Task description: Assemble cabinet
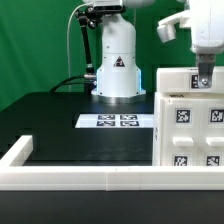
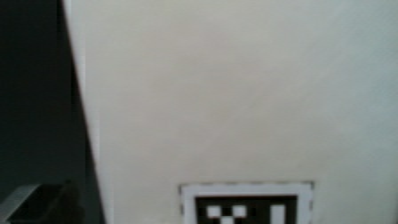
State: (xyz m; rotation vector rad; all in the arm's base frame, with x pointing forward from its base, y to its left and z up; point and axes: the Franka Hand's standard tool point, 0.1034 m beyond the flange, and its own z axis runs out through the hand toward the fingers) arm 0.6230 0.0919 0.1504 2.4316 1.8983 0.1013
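The cabinet [image 1: 190, 130] is a large white box at the exterior view's right, near the front rail, with black-and-white tags and small raised blocks on the face towards the camera. My gripper [image 1: 203, 80] hangs straight down at the cabinet's top edge, its dark fingers reaching onto the upper slab. I cannot tell how far apart the fingers are. In the wrist view a white face of the cabinet [image 2: 231, 90] fills most of the picture at very close range, with one tag [image 2: 249, 205] at its edge. The black table shows beside it.
The marker board [image 1: 117, 121] lies flat on the black table in front of the arm's white base [image 1: 117, 65]. A long white rail [image 1: 80, 178] edges the table's front, with a short side piece [image 1: 18, 152] at the exterior view's left.
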